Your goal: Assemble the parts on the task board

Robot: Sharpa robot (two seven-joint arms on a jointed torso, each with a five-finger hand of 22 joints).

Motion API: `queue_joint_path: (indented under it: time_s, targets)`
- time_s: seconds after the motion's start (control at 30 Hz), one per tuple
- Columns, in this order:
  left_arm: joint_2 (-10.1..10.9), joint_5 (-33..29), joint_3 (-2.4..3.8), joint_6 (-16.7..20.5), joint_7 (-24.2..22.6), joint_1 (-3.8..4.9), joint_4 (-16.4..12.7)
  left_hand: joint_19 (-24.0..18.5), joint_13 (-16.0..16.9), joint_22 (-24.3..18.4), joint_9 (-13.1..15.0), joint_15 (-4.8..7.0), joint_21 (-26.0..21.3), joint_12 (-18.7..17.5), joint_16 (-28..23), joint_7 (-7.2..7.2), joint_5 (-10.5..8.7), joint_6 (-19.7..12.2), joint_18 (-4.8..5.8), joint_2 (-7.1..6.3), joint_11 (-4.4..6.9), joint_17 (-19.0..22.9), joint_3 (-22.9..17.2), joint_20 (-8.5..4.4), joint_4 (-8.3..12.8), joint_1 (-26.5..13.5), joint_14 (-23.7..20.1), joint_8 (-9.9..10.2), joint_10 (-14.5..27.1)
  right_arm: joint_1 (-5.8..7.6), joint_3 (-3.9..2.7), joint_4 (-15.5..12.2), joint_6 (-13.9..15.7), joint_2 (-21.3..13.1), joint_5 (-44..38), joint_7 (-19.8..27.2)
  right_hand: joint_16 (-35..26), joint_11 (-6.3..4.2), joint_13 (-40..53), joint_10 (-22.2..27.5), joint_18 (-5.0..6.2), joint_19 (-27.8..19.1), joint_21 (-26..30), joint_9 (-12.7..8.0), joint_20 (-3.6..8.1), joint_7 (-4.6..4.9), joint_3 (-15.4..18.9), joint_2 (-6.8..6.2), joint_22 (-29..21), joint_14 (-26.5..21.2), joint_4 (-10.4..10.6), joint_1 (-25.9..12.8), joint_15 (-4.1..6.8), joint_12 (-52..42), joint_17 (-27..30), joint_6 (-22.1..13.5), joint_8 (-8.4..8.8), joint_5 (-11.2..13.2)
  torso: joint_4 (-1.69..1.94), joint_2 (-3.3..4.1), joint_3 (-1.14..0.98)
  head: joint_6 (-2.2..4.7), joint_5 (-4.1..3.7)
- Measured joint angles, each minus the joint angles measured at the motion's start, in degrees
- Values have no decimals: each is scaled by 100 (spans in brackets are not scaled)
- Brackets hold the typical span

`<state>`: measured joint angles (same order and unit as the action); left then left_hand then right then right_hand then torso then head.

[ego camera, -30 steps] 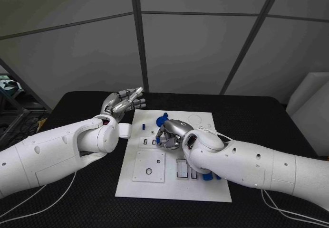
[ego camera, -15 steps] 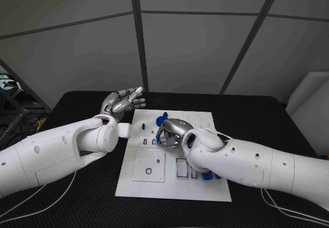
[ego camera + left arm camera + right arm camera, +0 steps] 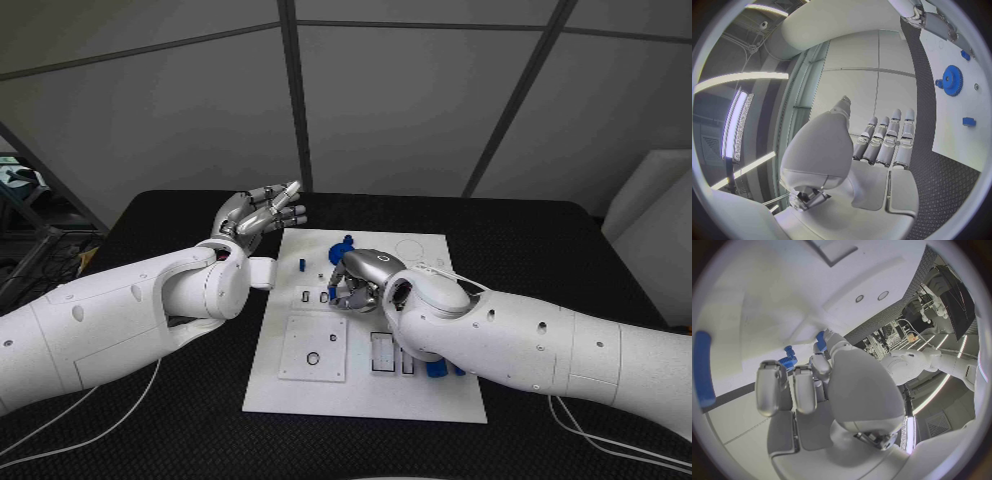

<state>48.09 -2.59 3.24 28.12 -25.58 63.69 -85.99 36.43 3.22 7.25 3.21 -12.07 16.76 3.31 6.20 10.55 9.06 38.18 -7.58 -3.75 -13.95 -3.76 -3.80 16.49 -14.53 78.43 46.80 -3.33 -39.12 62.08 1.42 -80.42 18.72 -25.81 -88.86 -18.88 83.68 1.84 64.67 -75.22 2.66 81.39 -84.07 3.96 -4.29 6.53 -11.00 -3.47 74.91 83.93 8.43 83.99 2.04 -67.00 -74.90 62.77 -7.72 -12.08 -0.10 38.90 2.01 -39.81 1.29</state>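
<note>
Still, both hands hold position: left hand (image 3: 261,213) raised, right hand (image 3: 362,279) down.

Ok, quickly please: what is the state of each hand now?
Left hand: open, raised beside the board, holding nothing.
Right hand: down on the board, fingers at a blue part; a grip cannot be told.

The left hand (image 3: 260,214) is raised on its bent arm with fingers apart and extended, holding nothing, while the right hand (image 3: 361,281) points down, fingers curled under the palm.
</note>
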Motion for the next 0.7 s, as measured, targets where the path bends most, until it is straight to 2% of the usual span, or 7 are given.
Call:
queue_joint_path:
  time_s: [0.17,0.3,0.47,0.63,0.7]
  targets:
    - [0,0,0,0,1,0,0,0,0,0,0,0,0,0,0,0,0,0,0,0,0,0,0,0,0,0,0,0,0,2,-2,-7,-34,-3,-5,-7,0,0,-27,42,0,0,0,1,0,0,-15,-34,0,0,15,-34,0,33,0,-5,-6,0,0,0,0,-3,2]
    - [0,0,0,0,3,0,2,0,0,0,0,0,0,0,0,0,0,0,0,0,0,0,0,0,0,0,0,0,0,2,-2,-15,-49,-6,-8,-16,0,12,-53,54,-1,-3,0,5,-3,8,-18,-112,0,0,18,-113,0,61,0,-21,-10,-27,-1,0,0,-2,4]
    - [0,0,0,0,4,0,3,0,0,0,0,0,0,0,0,0,0,0,0,0,0,0,0,0,0,0,0,0,0,-2,3,-18,-57,-7,-11,-31,0,30,-117,113,0,-41,23,1,-41,72,-38,-196,0,0,28,-198,0,123,0,-112,45,-87,-1,0,-1,-1,6]
    - [0,0,0,-1,5,0,5,1,0,1,0,0,0,0,0,0,0,0,-1,0,0,0,0,0,0,0,0,0,0,-12,10,-15,-68,-7,-12,-43,-23,72,-164,155,0,-41,44,-15,-41,96,-59,-225,0,0,38,-227,0,187,-1,-169,76,-90,0,1,-1,1,14]
    - [0,0,0,-1,7,0,9,0,0,1,0,0,0,0,0,0,0,0,0,0,0,0,0,0,0,0,0,0,0,-14,11,-14,-70,-9,-12,-44,-23,53,-182,177,-1,-62,44,-24,-62,95,-69,-225,0,0,47,-227,0,197,-5,-178,79,-90,0,1,-3,3,15]
